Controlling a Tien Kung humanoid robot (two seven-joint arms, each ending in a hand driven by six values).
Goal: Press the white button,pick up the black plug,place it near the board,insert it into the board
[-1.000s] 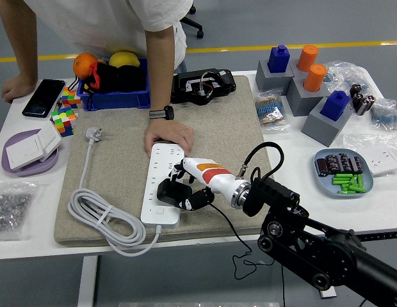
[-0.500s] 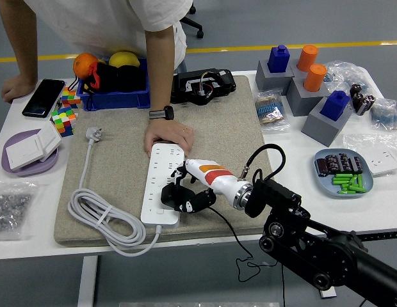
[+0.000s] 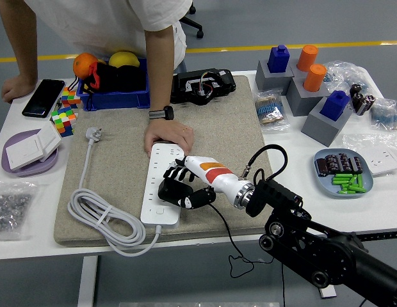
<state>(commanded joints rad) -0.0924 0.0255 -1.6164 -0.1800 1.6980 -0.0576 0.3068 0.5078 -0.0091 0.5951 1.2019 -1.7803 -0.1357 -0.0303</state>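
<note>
A white power strip (image 3: 157, 167) lies lengthwise on the beige mat (image 3: 121, 160), its white cord (image 3: 99, 214) coiled to the left. My right hand (image 3: 176, 188) lies over the strip's lower half, its black fingers curled around a dark plug that is mostly visible in the grip. A thin black cable (image 3: 225, 240) trails from under the hand and hangs over the table's near edge. The strip's white button (image 3: 159, 210) shows just below my fingers. A person's hand (image 3: 168, 135) presses on the strip's far end.
A blue bin (image 3: 115, 96) with fruit and a black device (image 3: 202, 85) stand at the mat's far edge. Grey blocks with blue and orange pegs (image 3: 307, 83) and a plate of parts (image 3: 342, 173) sit right. Cubes, a phone (image 3: 43, 97) and a purple dish (image 3: 29, 153) sit left.
My right hand has shifted a little to the left and further onto the strip, its fingers now over the sockets. The hanging black cable has swung slightly. The person's hand has not moved.
</note>
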